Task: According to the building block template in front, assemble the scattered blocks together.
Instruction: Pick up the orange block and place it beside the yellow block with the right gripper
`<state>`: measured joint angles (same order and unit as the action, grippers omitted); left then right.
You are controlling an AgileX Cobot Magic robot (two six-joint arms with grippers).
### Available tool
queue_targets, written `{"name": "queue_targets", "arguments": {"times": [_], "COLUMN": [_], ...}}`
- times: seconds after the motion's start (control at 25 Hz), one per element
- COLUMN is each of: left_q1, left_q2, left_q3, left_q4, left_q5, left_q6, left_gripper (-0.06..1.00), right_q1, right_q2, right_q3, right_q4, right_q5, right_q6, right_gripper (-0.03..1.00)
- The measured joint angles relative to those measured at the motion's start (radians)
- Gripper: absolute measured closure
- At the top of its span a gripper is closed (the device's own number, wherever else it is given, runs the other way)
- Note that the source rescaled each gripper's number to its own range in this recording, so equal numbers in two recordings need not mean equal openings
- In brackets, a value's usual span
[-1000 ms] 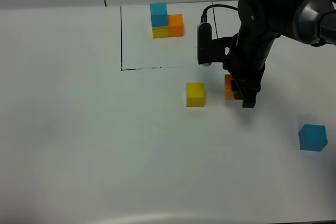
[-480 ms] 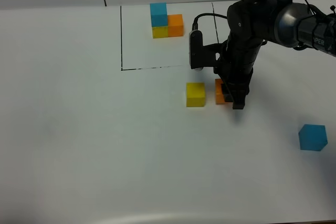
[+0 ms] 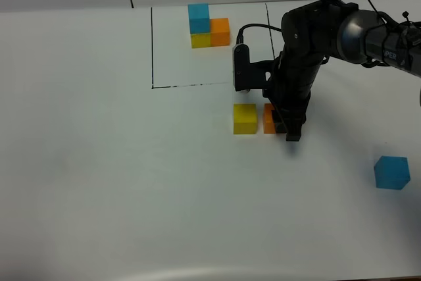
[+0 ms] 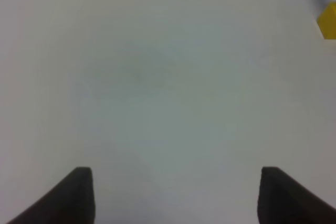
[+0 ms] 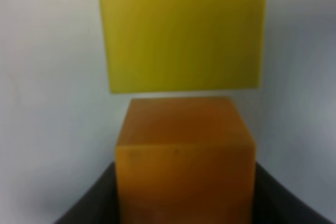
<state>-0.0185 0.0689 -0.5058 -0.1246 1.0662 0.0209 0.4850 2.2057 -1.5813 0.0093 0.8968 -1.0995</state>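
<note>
The template (image 3: 209, 25) stands at the back inside a black outline: blue on yellow with orange alongside. My right gripper (image 3: 281, 122) is shut on the orange cube (image 3: 269, 118) and holds it at the table, just right of the loose yellow cube (image 3: 245, 118), with a small gap between them. In the right wrist view the orange cube (image 5: 184, 156) sits between my fingers with the yellow cube (image 5: 181, 30) close ahead. The light blue cube (image 3: 392, 172) lies alone at the right. My left gripper (image 4: 173, 192) is open over bare table, with the yellow cube (image 4: 328, 20) at that view's edge.
A black outline (image 3: 152, 47) marks a rectangle on the white table (image 3: 131, 182) around the template. A cable and the wrist camera (image 3: 241, 67) hang off my right arm just behind the cubes.
My right gripper has carried the orange cube leftward, from well apart to just beside the yellow cube. The yellow and blue cubes and the left gripper have not moved.
</note>
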Motion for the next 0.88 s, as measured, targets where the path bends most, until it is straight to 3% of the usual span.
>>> {"name": "queue_targets", "arguments": {"times": [0.88], "left_q1": [0.000], "left_q2": [0.000], "left_q3": [0.000], "left_q4": [0.000], "left_q5": [0.000], "left_q6": [0.000], "left_gripper": [0.54], "right_q1": [0.015], "right_q2": [0.004], "right_q3": [0.000], "right_q4": [0.036], "right_q5": [-0.018], "right_q6": [-0.035], "right_gripper": [0.95]}}
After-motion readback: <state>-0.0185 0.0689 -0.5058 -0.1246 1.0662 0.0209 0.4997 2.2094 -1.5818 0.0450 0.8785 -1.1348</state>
